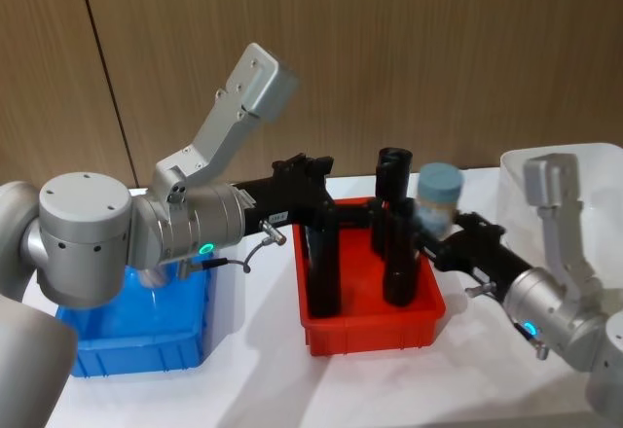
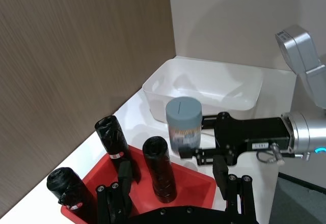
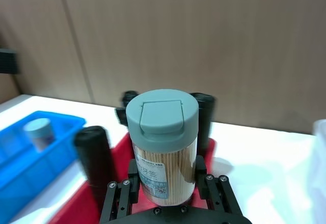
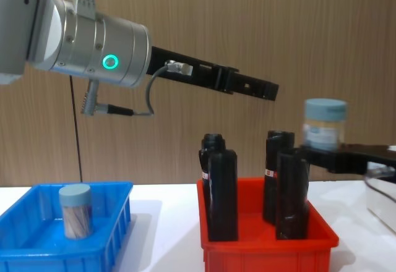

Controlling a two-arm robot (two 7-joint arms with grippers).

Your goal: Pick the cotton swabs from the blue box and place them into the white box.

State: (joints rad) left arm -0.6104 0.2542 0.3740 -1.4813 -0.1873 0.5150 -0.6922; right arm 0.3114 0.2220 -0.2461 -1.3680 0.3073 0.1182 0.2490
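Now, far left: the blue box (image 1: 136, 350) sits on the table (image 1: 263, 370) with one cotton swab jar (image 4: 75, 211) standing upright in it, grey-blue lid on.

Left end effector (image 1: 310, 168): raised, reaching out over the red bin (image 1: 370, 336), well above the bottle tops. In the left wrist view its fingers stand apart with nothing between them. Read it as idle for this step.

Centre: the red bin holds several tall black bottles (image 1: 394, 253). They are not yours to move, only obstacles.

Right of centre: the right end effector (image 3: 165, 178) is clamped on a second swab jar (image 3: 162, 142), fingers pressing either side of its lower body. The jar is upright, lid up, and hangs in the air just above the red bin's right edge, beside the bottles.

Far right: the white box (image 1: 574, 180), near the held jar but not yet under it.

Judgement: you are mid-carry, with the pick done and the placing ahead. Next you'd want to travel rightward until the jar is inside the white box's rim, lower it while keeping it upright, then let go. Watch the thin near rim on the way in.
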